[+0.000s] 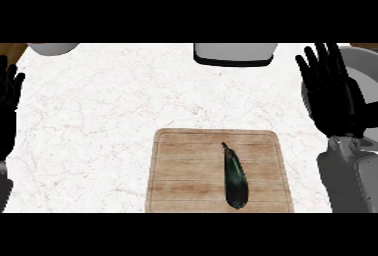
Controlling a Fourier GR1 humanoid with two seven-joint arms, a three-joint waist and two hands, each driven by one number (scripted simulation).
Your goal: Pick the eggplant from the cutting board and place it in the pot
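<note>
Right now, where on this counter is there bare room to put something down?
The widest bare stretch of counter lies between the left hand, the board and the grey container at the far edge. The board's left half is free beside the eggplant. It is crowded at the right, where the right hand covers the pot.

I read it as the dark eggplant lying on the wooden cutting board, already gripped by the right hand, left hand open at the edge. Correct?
Not quite. In the head view the black right hand is open, fingers straight, off to the right and apart from the board, gripping nothing. The dark green, slender eggplant does lie untouched on the wooden cutting board, and the black left hand is open at the left edge.
</note>
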